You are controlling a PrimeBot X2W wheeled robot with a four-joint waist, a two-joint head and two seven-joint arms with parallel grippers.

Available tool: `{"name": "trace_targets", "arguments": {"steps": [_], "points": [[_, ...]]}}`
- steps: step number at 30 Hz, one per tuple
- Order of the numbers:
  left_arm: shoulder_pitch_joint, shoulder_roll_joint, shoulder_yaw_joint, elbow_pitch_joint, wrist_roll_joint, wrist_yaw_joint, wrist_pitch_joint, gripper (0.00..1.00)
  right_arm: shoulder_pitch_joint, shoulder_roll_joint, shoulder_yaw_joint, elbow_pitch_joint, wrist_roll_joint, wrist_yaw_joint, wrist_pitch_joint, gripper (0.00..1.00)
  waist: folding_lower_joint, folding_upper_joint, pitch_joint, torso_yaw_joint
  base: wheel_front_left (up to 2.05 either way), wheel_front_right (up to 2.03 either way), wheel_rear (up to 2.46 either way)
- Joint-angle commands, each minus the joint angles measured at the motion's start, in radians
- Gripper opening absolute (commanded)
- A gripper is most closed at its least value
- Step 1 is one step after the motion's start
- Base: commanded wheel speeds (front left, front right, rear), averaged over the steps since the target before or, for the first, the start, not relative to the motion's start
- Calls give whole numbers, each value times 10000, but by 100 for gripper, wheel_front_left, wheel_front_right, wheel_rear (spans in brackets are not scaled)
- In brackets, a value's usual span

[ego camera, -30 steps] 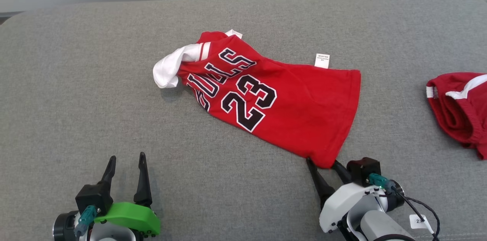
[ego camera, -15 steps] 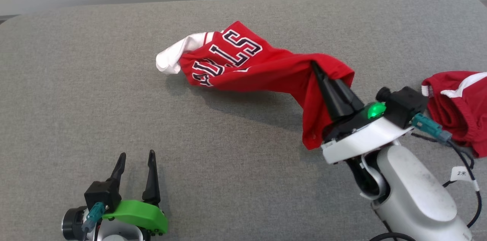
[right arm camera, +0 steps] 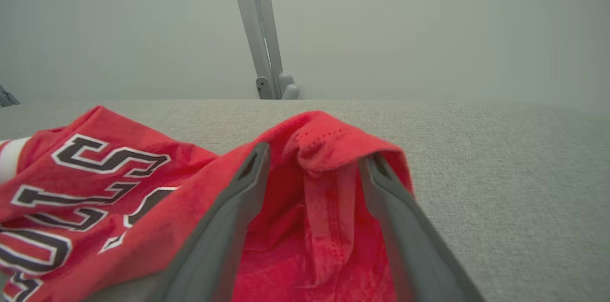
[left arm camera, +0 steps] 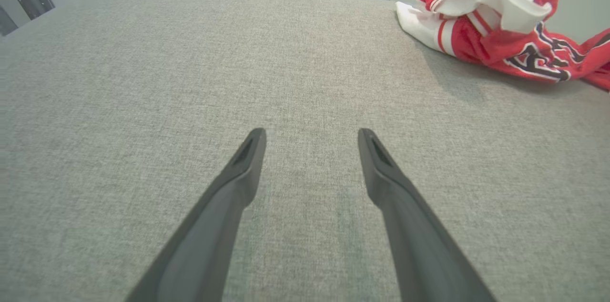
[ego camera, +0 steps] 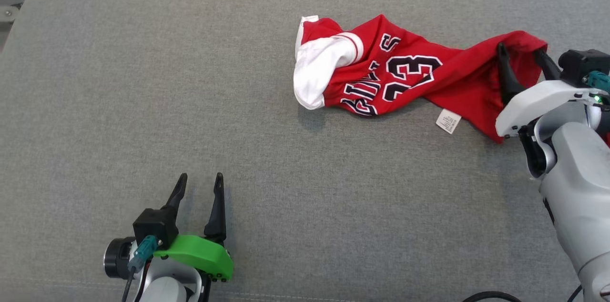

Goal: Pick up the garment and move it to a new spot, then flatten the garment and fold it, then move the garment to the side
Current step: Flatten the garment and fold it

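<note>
Garment point(ego camera: 405, 73), red jersey: crumpled on grey table point(ego camera: 143, 78). Head view adds white label point(ego camera: 448, 121). Right wrist view: hem point(right arm camera: 329, 142) draped across right gripper point(right arm camera: 317, 152), fingers spread. Left gripper point(left arm camera: 310, 133): spread above bare table.

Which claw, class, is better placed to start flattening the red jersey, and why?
Right, probably. The right claw stands open at the hem of the jersey, with red cloth bunched inside its span. The left claw is open over bare grey padding, well away from the cloth.
</note>
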Motion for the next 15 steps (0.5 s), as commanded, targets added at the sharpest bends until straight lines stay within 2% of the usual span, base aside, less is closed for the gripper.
{"name": "trace_targets", "arguments": {"steps": [1, 3, 6, 15], "points": [[-148, 24, -34, -1, -67, 56, -1, 100, -109, -34, -153, 618, -368, -1, -29, 100, 0, 0, 307, 282, 0, 0, 0], [-159, 26, -16, 5, -99, 93, -1, 100, -174, 162, -261, 1033, -632, -1, -39, 100, 0, 0, 267, 153, 0, 0, 0], [-186, 26, 26, -46, -45, 50, -1, 100, 260, 353, -325, 880, -896, -2, -43, 100, 0, 0, 137, -164, 0, 0, 0], [-299, 26, 54, -291, 119, -215, -3, 100, 2469, 1066, 37, -1377, -918, -2, -40, 100, 0, 0, -364, -1247, 0, 0, 0]]}}
